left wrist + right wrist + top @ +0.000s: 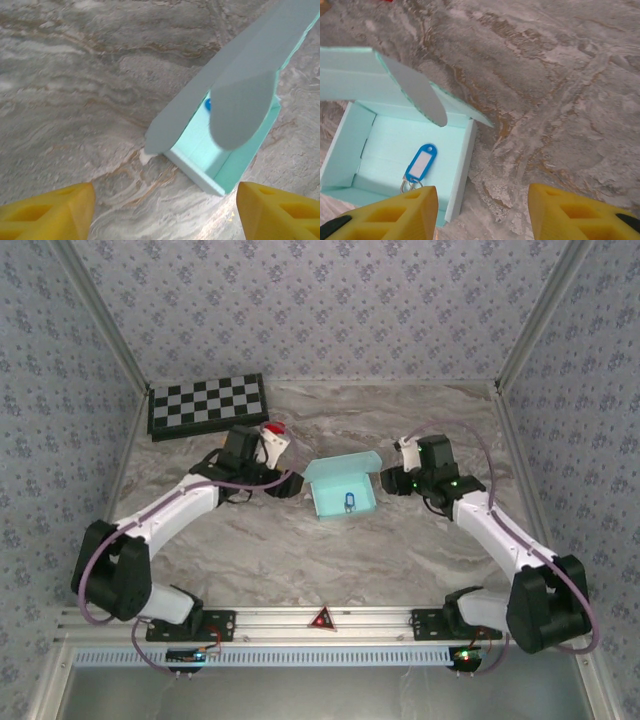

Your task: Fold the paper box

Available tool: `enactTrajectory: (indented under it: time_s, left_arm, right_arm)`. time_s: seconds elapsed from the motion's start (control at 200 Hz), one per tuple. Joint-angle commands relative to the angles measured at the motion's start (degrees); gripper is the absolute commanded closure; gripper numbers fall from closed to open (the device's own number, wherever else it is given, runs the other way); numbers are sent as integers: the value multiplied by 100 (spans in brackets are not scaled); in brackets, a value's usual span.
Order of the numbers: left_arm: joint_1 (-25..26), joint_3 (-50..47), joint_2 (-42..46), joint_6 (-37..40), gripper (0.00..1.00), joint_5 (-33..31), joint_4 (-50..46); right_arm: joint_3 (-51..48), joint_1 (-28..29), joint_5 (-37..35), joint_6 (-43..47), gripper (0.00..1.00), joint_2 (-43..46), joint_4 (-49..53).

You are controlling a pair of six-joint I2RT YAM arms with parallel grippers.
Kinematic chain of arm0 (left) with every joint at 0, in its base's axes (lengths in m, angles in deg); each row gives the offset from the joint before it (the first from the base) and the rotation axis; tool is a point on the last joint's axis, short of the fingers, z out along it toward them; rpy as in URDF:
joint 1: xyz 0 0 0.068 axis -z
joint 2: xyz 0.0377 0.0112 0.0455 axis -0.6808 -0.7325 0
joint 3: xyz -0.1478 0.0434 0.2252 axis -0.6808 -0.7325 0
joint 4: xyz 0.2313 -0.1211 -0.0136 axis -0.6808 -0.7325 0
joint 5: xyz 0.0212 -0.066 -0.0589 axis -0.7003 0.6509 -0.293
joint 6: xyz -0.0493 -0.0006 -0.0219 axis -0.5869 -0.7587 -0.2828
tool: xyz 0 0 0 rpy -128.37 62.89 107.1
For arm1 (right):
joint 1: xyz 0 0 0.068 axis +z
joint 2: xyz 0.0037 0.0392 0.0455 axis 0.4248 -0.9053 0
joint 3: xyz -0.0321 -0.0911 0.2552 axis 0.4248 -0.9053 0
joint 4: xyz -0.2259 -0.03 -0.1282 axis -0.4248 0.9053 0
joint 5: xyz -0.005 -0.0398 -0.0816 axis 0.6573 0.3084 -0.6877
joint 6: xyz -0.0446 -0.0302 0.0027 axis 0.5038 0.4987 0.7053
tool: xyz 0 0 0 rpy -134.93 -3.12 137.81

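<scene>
The paper box (pixel 345 495) sits in the middle of the marble table as a pale blue-green tray, its lid (pixel 340 466) raised along the far side. A blue key tag (pixel 420 164) lies flat on its floor. My left gripper (pixel 284 484) hovers just left of the box; its yellow fingers (pixel 50 212) stand wide apart over bare table, with the box's near corner (pixel 215 182) ahead of them. My right gripper (pixel 482 215) is open at the box's right wall (pixel 462 160), one finger (pixel 395 215) above the tray's corner, gripping nothing. A rounded lid flap (pixel 417 95) overhangs the tray.
A black-and-white checkerboard (pixel 207 403) lies at the back left. A small red and white object (pixel 276 433) sits just behind the left arm's wrist. Patterned walls close in the table on three sides, and a metal rail (pixel 320 620) runs along the near edge.
</scene>
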Motion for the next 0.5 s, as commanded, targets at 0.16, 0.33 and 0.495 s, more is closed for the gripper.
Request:
enactTrajectory:
  time_s: [0.16, 0.33, 0.495]
  left_arm:
    - [198, 502, -562, 577, 27, 304, 265]
    - [230, 682, -852, 645, 32, 254, 300]
    - [233, 902, -1090, 731, 45, 263, 155]
  right_arm:
    - [146, -371, 1080, 779, 48, -667, -657]
    - [382, -414, 1329, 1139, 48, -1065, -672]
    - [569, -429, 1463, 1320, 49, -1367, -804]
